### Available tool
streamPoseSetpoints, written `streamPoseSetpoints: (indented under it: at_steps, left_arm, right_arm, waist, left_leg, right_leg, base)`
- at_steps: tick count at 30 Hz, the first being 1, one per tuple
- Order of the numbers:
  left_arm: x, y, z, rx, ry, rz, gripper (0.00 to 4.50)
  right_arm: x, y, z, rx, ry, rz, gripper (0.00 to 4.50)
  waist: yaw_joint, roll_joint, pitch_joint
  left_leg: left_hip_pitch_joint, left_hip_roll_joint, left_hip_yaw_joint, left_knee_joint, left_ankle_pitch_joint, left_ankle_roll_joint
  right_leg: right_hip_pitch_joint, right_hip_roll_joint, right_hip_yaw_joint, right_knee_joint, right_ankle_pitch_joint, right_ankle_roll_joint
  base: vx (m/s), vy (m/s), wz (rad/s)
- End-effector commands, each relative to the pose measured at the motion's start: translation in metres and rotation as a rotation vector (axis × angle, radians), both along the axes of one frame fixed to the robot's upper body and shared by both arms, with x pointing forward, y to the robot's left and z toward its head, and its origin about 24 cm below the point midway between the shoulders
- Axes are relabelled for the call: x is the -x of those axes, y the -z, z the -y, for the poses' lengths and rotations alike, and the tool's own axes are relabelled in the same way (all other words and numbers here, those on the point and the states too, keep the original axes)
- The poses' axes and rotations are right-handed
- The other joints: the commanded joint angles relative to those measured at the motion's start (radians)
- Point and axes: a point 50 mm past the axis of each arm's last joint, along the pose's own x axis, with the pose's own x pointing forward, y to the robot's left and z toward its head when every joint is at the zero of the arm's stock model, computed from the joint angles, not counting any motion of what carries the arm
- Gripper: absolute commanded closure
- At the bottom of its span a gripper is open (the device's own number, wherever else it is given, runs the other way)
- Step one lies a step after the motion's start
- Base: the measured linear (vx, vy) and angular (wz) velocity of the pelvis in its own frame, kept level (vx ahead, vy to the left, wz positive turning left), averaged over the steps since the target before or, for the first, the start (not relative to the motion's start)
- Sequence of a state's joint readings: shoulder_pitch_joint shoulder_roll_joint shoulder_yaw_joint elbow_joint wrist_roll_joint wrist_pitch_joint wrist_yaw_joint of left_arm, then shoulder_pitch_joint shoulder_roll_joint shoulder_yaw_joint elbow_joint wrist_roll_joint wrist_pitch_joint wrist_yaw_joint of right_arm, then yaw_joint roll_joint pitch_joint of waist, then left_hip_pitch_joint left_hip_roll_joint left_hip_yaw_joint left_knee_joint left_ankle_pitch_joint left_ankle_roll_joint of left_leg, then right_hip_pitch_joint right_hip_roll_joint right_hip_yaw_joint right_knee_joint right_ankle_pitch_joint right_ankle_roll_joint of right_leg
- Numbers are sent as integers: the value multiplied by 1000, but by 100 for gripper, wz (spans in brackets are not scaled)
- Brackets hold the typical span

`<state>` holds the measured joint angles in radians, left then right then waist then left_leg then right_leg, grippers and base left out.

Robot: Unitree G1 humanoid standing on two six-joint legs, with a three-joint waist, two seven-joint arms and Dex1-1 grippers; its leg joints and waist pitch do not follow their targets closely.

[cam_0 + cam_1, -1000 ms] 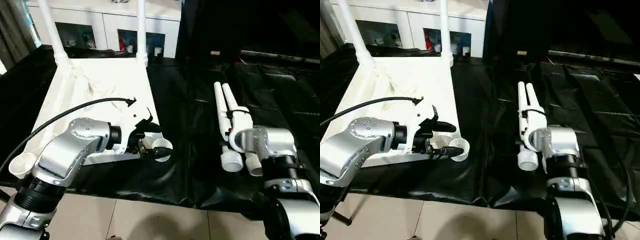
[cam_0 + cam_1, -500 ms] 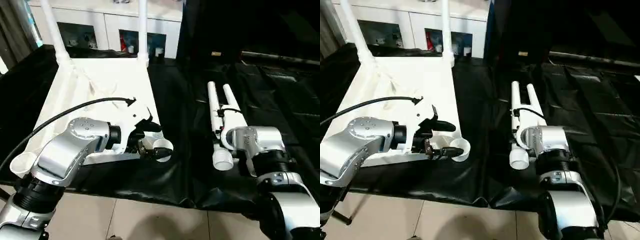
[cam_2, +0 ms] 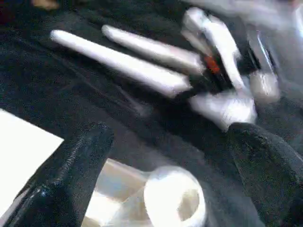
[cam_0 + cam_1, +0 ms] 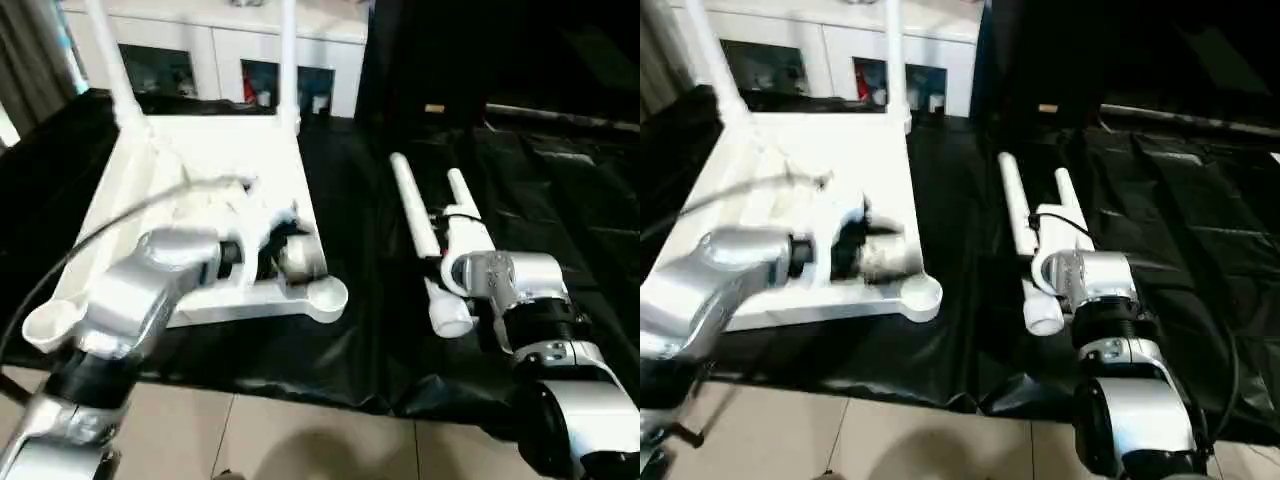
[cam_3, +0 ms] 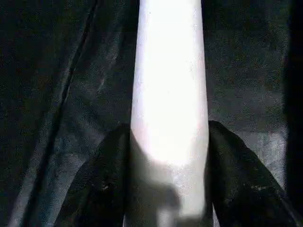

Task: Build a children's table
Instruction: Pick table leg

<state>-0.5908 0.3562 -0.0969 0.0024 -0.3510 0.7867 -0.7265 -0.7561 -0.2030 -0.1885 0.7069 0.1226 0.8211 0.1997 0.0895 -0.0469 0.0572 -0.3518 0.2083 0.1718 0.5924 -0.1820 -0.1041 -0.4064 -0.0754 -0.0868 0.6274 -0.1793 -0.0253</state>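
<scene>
Table top, count: one white table top (image 4: 200, 170), lying upside down on the black cloth (image 4: 350, 330) at the left of the scene.
Fitted legs, count: two fitted legs (image 4: 288, 60) stand upright in the two far corner sockets of the top.
Empty sockets, count: two round sockets at the near edge, one at the near left corner (image 4: 48, 325) and one at the near right corner (image 4: 325, 295). Both are hollow cups with no leg in them.
Left gripper: the left gripper (image 3: 165, 156) is above the near right corner of the top, just beside the empty socket. Its two black fingers (image 3: 71, 165) stand wide apart and nothing is between them.
Cable: one thin cable (image 4: 140, 205) arcs over the left forearm.
Loose legs, count: two loose legs lie on the black cloth at the right, well apart from the table top.
Loose leg nearer the top: this leg (image 4: 412, 210) lies between the fingers of the right gripper, turned a little away from the other one, so the far ends are apart.
Other leg: the second leg (image 5: 170, 94) lies free on the cloth.
Right gripper: its fingers are on both sides of the leg and touch it, clamped on the tube.
Cabinet: one white cabinet (image 4: 230, 45) stands behind the table; small items are on its shelves, too small to tell what they are.
</scene>
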Motion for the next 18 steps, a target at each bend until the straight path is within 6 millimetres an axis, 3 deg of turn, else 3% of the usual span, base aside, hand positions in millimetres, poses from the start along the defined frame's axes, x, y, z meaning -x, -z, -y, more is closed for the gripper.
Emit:
streamPoseSetpoints:
  at_steps: [1, 2, 5, 8, 9, 11, 14, 18]
  left_arm:
    - [-10, -6, -2, 96, -88, -32, 0]
    - [-15, -6, -1, 167, -124, -62, 0]
    - [-22, -7, 4, 271, -170, -116, 0]
    - [-29, -10, 14, 397, -178, -187, 0]
    - [-29, -10, 14, 397, -178, -187, 0]
    - [-33, -12, 20, 460, -174, -215, 0]
    - [-38, -19, 29, 578, -171, -273, 0]
    - [-41, -18, 31, 591, -190, -293, 0]
  right_arm:
    - [-3, -9, -1, -62, 0, 90, 264]
    - [-4, -11, -2, -95, -5, 131, 264]
    - [-5, -22, -8, -217, -47, 246, 264]
    - [2, -40, -23, -388, -218, 385, 264]
    - [2, -40, -23, -388, -218, 385, 265]
    - [9, -49, -31, -463, -318, 433, 265]
    - [26, -60, -48, -561, -515, 492, 265]
    - [34, -65, -58, -602, -597, 514, 266]
  waist:
    - [-1, 4, -72]
    - [1, 2, -75]
    - [3, -4, -76]
    - [2, -4, -77]
    - [6, -5, -77]
    - [10, -6, -79]
    - [13, -6, -77]
    - [14, -4, -74]
  left_leg:
    - [-2, 4, 8, -57, -136, -34]
    - [-4, 7, 3, -60, -123, -28]
    - [-9, 6, 5, -57, -104, 6]
    - [-11, 8, 4, -55, -76, 31]
    - [-12, 3, 8, -53, -68, 43]
    - [-9, 11, 3, -53, -50, 71]
    - [-9, 12, 2, -52, -55, 83]
    - [-8, 13, 1, -55, -80, 71]
  right_leg:
    - [61, -53, 54, -77, -198, -126]
    - [65, -55, 51, -72, -190, -129]
    - [67, -54, 51, -73, -152, -137]
    - [68, -55, 51, -69, -124, -148]
    - [72, -50, 51, -72, -109, -146]
    - [70, -57, 50, -66, -68, -170]
    - [72, -59, 48, -68, -71, -189]
    - [70, -59, 47, -77, -129, -177]
  base:
    - [0, 0, 0]
    - [0, 0, 0]
    - [0, 0, 0]
    - [0, 0, 0]
    - [0, 0, 0]
    - [0, 0, 0]
    - [0, 0, 0]
    - [0, 0, 0]
